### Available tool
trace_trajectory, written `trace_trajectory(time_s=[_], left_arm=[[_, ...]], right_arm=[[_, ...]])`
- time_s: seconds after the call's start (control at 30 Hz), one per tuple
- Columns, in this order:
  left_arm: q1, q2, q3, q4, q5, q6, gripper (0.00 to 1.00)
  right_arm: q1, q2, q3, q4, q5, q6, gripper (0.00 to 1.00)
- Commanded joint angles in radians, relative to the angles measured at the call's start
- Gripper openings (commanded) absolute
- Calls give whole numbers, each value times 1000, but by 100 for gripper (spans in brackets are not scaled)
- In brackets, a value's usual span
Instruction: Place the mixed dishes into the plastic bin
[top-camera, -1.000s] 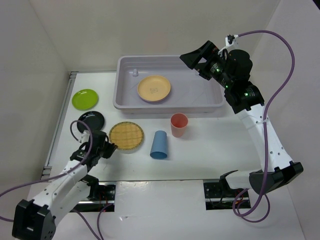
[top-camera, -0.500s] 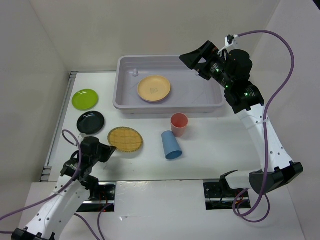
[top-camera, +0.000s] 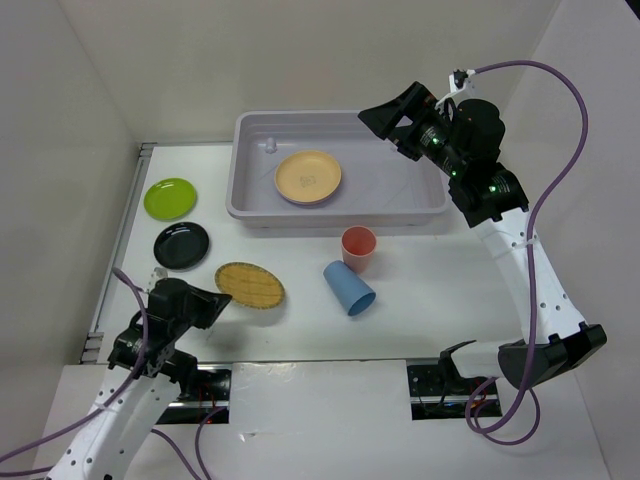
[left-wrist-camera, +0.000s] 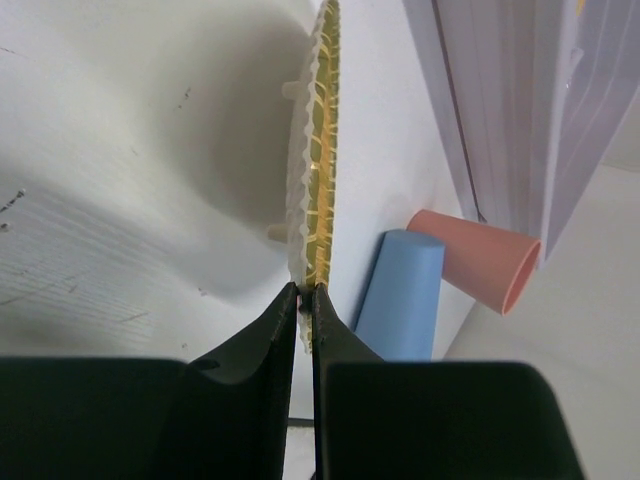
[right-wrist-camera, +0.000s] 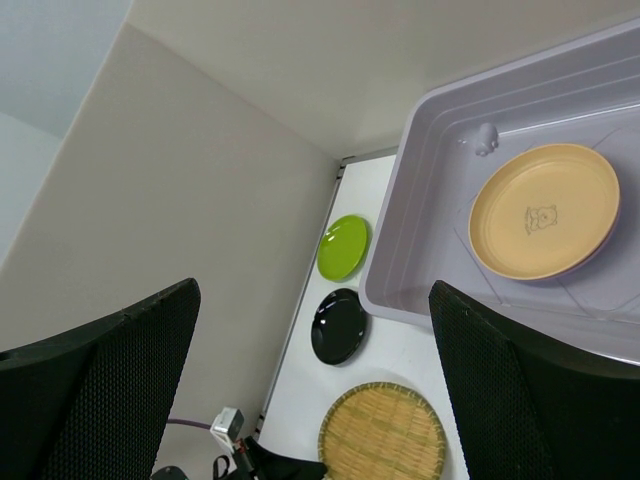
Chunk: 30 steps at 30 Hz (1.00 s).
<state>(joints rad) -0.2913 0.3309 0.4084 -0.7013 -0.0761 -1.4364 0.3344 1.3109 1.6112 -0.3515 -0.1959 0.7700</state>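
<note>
My left gripper (top-camera: 218, 301) is shut on the near-left rim of the woven tan plate (top-camera: 250, 286), which is tilted. In the left wrist view the plate (left-wrist-camera: 318, 150) is edge-on between my closed fingertips (left-wrist-camera: 307, 292). The blue cup (top-camera: 349, 288) lies on its side beside the upright salmon-red cup (top-camera: 358, 249). The orange-yellow plate (top-camera: 308, 177) lies in the plastic bin (top-camera: 432, 205), with a lavender rim showing under it. The lime green plate (top-camera: 170, 197) and black plate (top-camera: 181, 245) lie on the table at left. My right gripper (top-camera: 400, 118) is open and empty above the bin's far right corner.
A small white object (top-camera: 270, 145) stands in the bin's far left corner. White walls close in the table at the left, back and right. The right wrist view shows the bin (right-wrist-camera: 420, 230), green plate (right-wrist-camera: 343, 247), black plate (right-wrist-camera: 338, 326) and woven plate (right-wrist-camera: 383, 435).
My left arm has pulled back toward the near left, holding the woven plate, which shifted slightly and tilted. The blue cup has rolled to the right. The right arm has not moved.
</note>
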Motion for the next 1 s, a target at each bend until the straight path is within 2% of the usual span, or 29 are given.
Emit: trace_trajectory(time_s=[0.0, 0.23, 0.53, 0.87, 0.97], left_arm=[[6, -15, 73, 10, 53, 31, 0], [6, -24, 122, 0, 62, 50, 0], [6, -24, 112, 10, 84, 59, 0], [6, -23, 9, 0, 104, 59, 0], [6, 46, -35, 48, 127, 59, 0]], right_arm=[[8, -22, 10, 49, -4, 6, 100], [8, -22, 1, 58, -4, 6, 100], [8, -4, -8, 59, -39, 6, 100], [8, 20, -65, 49, -100, -46, 100], [56, 56, -65, 10, -134, -104, 100]])
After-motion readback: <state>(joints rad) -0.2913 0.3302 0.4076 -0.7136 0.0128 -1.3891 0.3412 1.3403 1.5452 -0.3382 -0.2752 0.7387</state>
